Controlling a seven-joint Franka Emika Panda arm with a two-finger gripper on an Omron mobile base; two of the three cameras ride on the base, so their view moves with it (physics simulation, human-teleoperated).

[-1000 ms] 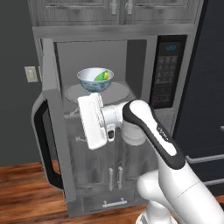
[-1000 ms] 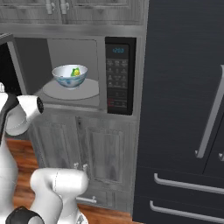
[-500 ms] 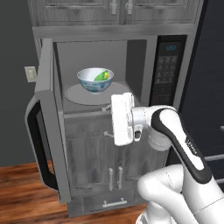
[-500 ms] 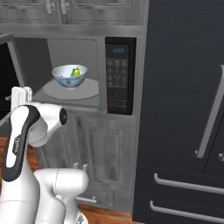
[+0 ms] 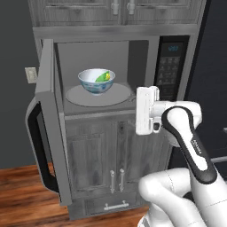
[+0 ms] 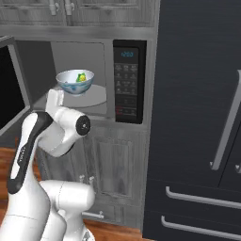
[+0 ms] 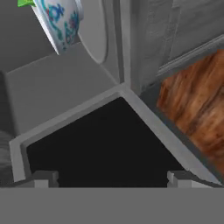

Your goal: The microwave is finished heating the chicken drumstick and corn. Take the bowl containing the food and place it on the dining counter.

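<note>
My two-finger gripper (image 7: 111, 177) hangs spread wide and empty before the open grey steel microwave (image 5: 170, 66). The blue-and-white patterned bowl (image 5: 96, 81) sits on its round turntable, green corn (image 5: 103, 77) inside.

Top edge of hand view cuts my sight of the bowl (image 7: 61, 22): only its patterned side and a green sliver of corn (image 7: 26, 2) show. In left base view my gripper (image 5: 142, 108) shows beside the microwave (image 5: 170, 71) keypad. Keypad lettering too small to read. Drumstick in bowl: cannot make out.
</note>
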